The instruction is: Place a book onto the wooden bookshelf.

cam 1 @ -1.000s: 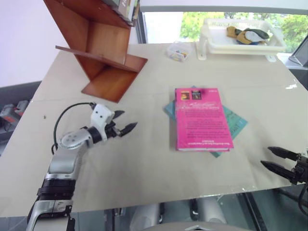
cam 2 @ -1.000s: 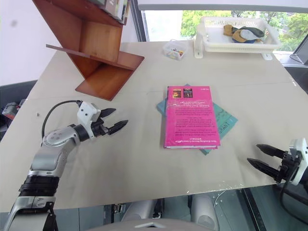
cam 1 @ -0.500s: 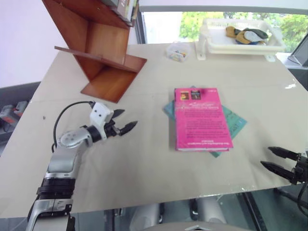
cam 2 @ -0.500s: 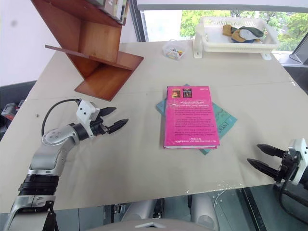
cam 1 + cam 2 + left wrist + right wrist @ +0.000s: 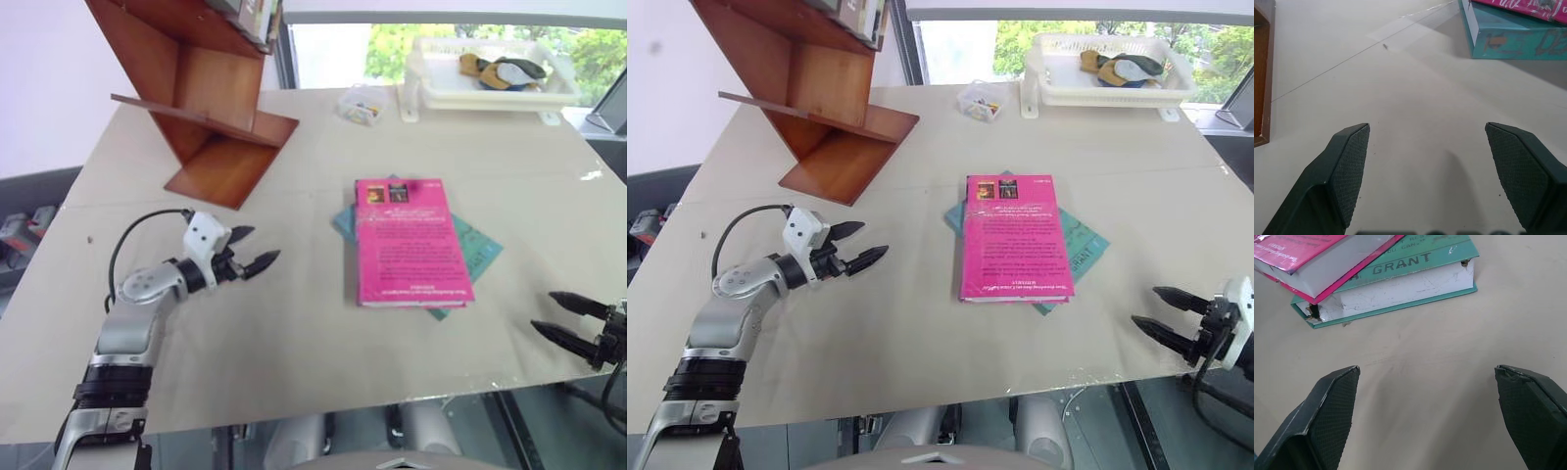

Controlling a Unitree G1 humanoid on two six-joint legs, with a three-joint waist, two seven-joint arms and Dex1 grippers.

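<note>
The right wrist view reveals "GRANT" lettering on the teal book [image 5: 1400,271] beneath the thick magenta paperback book [image 5: 411,242]. This paperback lies flat mid-table, long axis running near to far, cover pictures at the far end, well apart from the reddish-brown wooden bookshelf [image 5: 201,93]. The left gripper [image 5: 257,250] and right gripper [image 5: 1161,315] both stand open, holding nothing.

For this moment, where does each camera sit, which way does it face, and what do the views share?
Left and right eye views: on the head, facing down over the table; both arms show, left gripper and right gripper open.
Left wrist view: along its own fingers, toward the teal book and bookshelf edge.
Right wrist view: along its own fingers, toward the pink book lying on the teal one.
Shared: the stacked books.
</note>
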